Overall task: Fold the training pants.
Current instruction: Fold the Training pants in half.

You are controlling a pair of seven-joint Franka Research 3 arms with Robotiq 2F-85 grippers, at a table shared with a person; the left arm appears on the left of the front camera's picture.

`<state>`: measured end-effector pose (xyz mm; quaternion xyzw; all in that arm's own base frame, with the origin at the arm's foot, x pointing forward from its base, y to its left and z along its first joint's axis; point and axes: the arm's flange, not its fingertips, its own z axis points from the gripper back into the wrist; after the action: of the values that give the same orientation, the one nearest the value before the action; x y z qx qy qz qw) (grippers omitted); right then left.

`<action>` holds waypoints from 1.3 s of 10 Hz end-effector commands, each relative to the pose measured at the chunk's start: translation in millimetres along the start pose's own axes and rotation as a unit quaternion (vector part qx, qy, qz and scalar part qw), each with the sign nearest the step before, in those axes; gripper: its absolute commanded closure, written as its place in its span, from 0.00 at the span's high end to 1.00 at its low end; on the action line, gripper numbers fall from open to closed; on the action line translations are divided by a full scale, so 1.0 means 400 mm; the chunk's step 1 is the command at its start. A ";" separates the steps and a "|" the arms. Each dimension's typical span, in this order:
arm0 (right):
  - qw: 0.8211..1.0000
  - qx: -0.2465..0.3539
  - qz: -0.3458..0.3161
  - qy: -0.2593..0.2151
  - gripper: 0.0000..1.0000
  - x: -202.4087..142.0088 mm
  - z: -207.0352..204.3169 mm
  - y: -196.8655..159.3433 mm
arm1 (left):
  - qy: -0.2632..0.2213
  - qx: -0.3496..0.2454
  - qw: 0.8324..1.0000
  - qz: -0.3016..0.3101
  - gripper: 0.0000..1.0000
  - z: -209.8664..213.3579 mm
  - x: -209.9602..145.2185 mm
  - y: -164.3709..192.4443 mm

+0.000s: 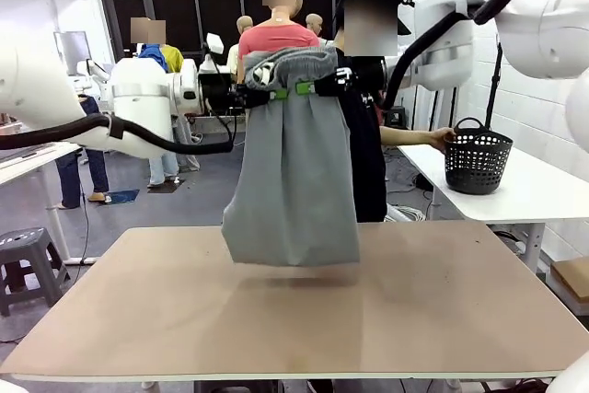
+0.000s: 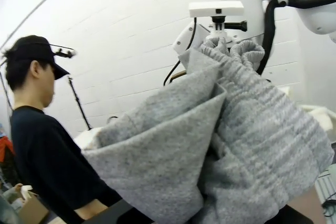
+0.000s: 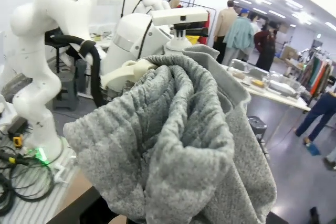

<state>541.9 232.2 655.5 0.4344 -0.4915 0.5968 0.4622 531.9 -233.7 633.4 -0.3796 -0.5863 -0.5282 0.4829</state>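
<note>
- Left gripper (image 1: pixel 279 93), black with green pads, reaches in from the left of the front view to upper centre, its fingers clamped tight on the gathered waistband of the light grey soft fabric training pants (image 1: pixel 293 181).
- Pants hang straight down from that waistband, long axis vertical, the lower edge floating just above the far side of the bare brown table (image 1: pixel 304 319) in mid-frame.
- Right gripper (image 1: pixel 306 87), just beside the left one, is likewise pinched closed on the waistband from the right.
- Judgement: both arms sit equally near, so laying the pants flat means lowering the cloth, hem first.
- Person in a dark top (image 1: pixel 368 144) stands behind, one hand at a black mesh basket (image 1: pixel 477 160) at right.
</note>
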 end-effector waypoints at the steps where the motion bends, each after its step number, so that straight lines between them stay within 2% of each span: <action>1: 1.000 -0.011 0.020 0.016 0.00 0.007 -0.044 -0.078 | 0.016 0.036 0.999 -0.034 0.00 -0.022 0.007 0.072; 3: 0.999 -0.016 0.039 0.026 0.00 -0.047 -0.038 -0.079 | 0.022 0.047 0.998 -0.037 0.00 0.001 -0.049 0.095; 5: 0.996 -0.020 0.082 0.029 0.00 -0.128 -0.030 -0.023 | 0.005 0.043 0.998 -0.045 0.00 0.017 -0.123 0.075; 7: 0.997 -0.006 0.066 0.026 0.00 -0.212 -0.030 0.027 | 0.001 0.027 0.999 -0.033 0.00 0.041 -0.170 0.042; 9: 1.000 0.000 0.028 0.011 0.00 -0.274 -0.023 0.083 | -0.013 0.019 1.000 0.008 0.00 0.087 -0.224 -0.001; 11: 0.999 0.015 -0.046 -0.006 0.00 -0.293 -0.023 0.129 | -0.001 -0.004 0.998 0.069 0.00 0.107 -0.246 -0.061; 13: 0.989 0.025 -0.145 -0.005 0.00 -0.335 -0.026 0.201 | 0.010 -0.042 0.987 0.156 0.00 0.119 -0.288 -0.143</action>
<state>509.0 237.0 513.0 0.4857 -0.4412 0.5612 0.5044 505.9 -211.5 501.8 -0.4619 -0.5083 -0.5043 0.5234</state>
